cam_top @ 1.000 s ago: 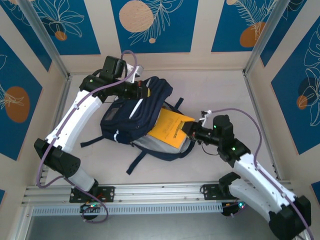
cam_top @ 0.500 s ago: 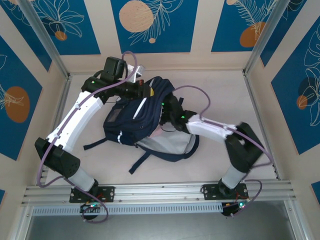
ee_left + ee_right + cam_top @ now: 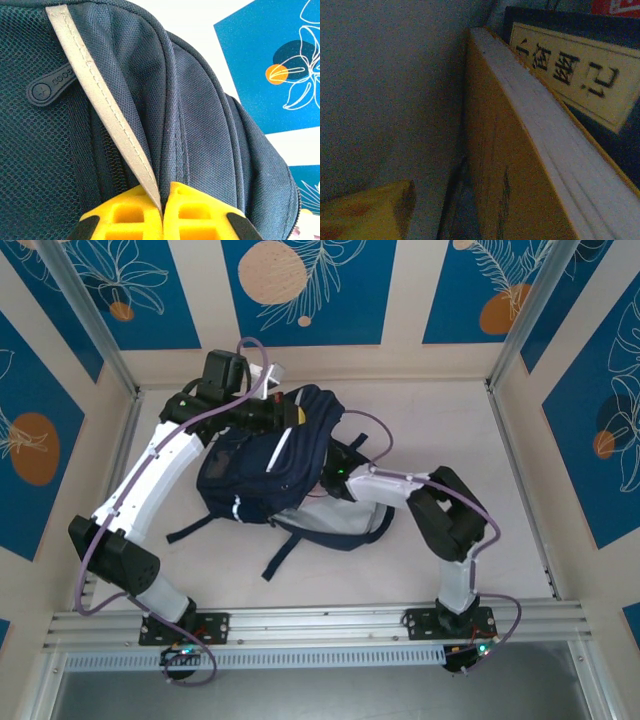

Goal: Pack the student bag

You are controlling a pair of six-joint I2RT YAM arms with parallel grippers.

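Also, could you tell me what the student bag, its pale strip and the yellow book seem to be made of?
The student bag: matte woven fabric, weave visible, mesh on one panel. The pale strip: stitched grey tape, possibly reflective. The yellow book: probably card cover over white paper pages, layered at the edge.

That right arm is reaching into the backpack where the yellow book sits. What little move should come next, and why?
Probably draw the right arm straight back out. The yellow book already stands inside the student bag beside a labelled dark book, and the left gripper, pinching the bag's grey strip, holds it open.
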